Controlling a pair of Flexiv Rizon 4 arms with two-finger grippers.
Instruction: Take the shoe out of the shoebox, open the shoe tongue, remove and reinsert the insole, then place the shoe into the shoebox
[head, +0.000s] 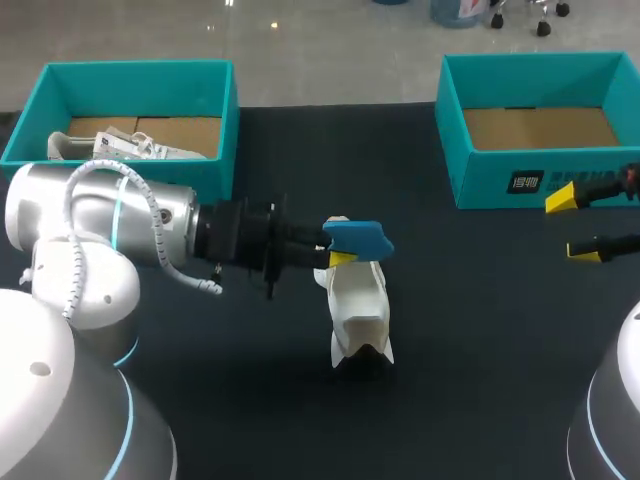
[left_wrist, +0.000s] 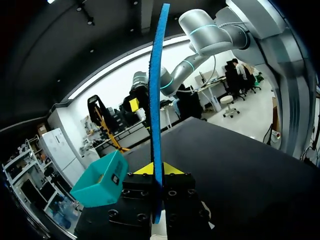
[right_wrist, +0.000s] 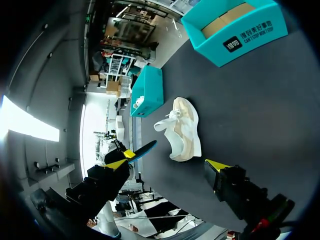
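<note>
Gripping the blue insole (head: 358, 238) by one end, my left tool (head: 342, 256) hangs just above the white shoe (head: 360, 305) on the bench (head: 480, 340); I judge the insole light and bendy. My right tool (head: 572, 224) stands open.

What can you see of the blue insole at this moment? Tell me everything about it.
The blue insole is a thin, flat, foam-looking sheet with a rounded outline, and it is out of the shoe. The left gripper is shut on one end, its yellow-tipped fingers pinching the two faces. The left wrist view shows it edge-on, slightly bowed, sticking out ahead of the fingers. It is held in the air over the white shoe; the right wrist view shows a gap between them.
</note>
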